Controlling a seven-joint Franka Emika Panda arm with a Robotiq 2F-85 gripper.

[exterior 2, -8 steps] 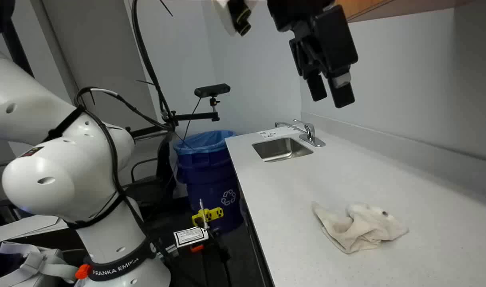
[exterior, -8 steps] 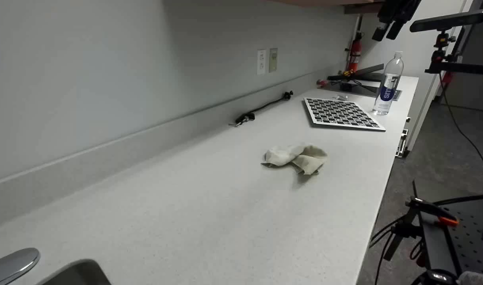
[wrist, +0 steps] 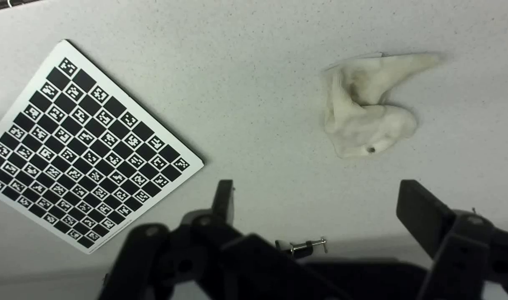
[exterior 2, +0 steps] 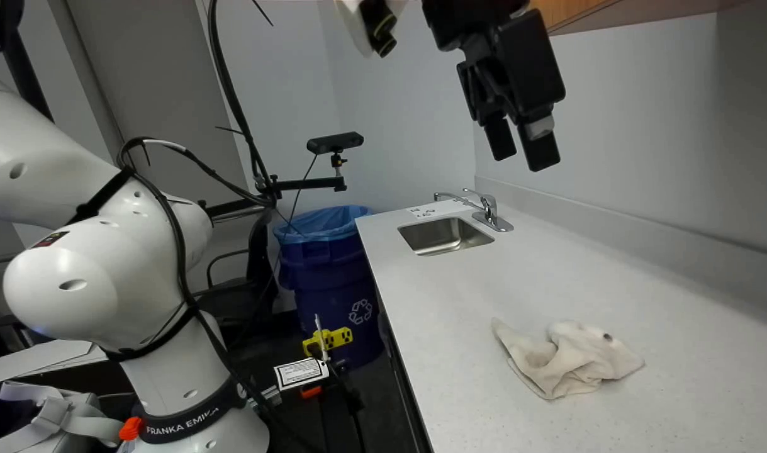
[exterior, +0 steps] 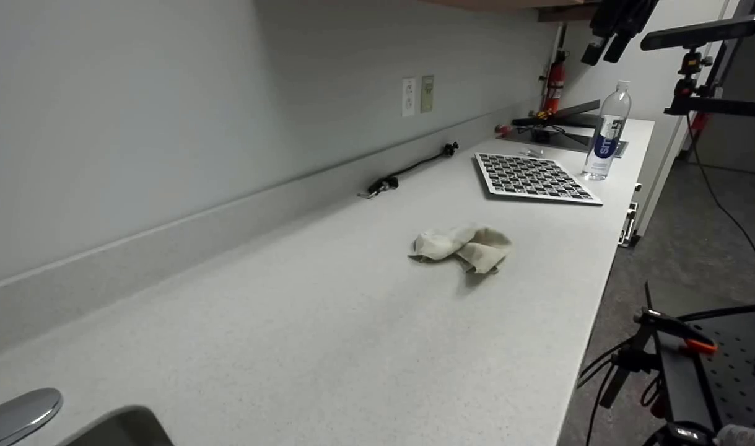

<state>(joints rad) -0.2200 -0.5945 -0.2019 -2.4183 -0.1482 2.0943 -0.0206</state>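
Cloth stretches diagonally, tapered corner toward the sink.

Lab, by looks: robot arm, checkered marker board, mounted camera; counter with sink.

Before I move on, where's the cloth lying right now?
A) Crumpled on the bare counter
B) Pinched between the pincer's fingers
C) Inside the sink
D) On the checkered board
A: the wrist view shows the cloth bunched up directly on the counter, while the pincer hangs open above with nothing between its fingers.
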